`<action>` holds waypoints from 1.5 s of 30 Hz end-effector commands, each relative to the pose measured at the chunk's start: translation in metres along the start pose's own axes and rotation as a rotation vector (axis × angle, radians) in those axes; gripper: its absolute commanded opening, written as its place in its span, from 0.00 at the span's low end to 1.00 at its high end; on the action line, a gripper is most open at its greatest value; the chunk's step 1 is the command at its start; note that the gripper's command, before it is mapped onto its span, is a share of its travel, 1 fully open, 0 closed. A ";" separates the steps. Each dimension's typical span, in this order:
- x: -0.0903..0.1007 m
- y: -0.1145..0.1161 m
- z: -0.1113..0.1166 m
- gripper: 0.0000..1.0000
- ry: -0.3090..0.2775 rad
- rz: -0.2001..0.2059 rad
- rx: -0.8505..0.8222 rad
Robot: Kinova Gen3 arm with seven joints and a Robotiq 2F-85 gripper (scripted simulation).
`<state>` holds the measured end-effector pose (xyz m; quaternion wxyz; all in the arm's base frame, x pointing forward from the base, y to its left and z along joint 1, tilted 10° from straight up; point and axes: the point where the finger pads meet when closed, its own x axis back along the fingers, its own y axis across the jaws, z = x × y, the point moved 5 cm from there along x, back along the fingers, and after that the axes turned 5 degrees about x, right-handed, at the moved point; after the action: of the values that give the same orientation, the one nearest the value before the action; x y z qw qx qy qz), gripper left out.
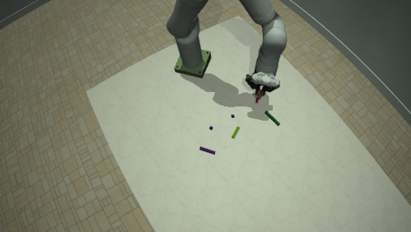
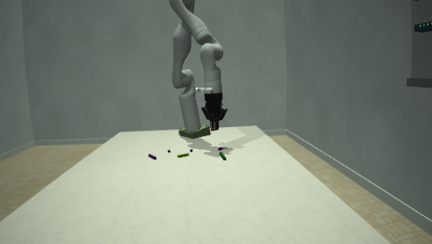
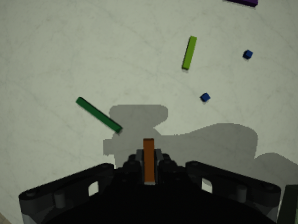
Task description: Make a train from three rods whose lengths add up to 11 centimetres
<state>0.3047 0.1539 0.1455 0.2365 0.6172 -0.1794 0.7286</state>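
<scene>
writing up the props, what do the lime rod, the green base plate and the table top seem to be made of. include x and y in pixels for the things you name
Lime rod (image 1: 236,132) (image 2: 183,156) (image 3: 189,53): perhaps painted wood or plastic; solid even colour, no grain showing.
Green base plate (image 1: 205,60) (image 2: 202,132): possibly painted metal, given the dark bolt-like dots at its corners.
Table top (image 1: 304,172) (image 2: 202,198) (image 3: 65,55): looks like pale, mostly matt marble or a stone-look laminate, from its faint veins.

Dim, greenish light over a pale, veined tabletop (image 1: 280,172) (image 2: 202,193) (image 3: 60,60).
Hard-edged grey shadows of the jointed grey arm (image 1: 273,40) (image 2: 212,63) fall across it, flat and fairly faint; the light seems to come from above. The plain grey walls (image 2: 147,63) look murky, and the black gripper (image 2: 214,125) (image 3: 148,158) loses most detail in darkness. Small coloured rods look slightly jagged in the top and exterior views; glare is slight.
</scene>
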 end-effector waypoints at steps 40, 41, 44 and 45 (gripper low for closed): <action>-0.084 0.000 -0.001 0.05 -0.001 -0.003 0.001; -0.084 0.000 -0.001 0.05 -0.001 -0.003 0.001; -0.084 0.000 -0.001 0.05 -0.001 -0.003 0.001; -0.084 0.000 -0.001 0.05 -0.001 -0.003 0.001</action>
<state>0.3143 0.1432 0.0622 0.2375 0.6182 -0.1780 0.7278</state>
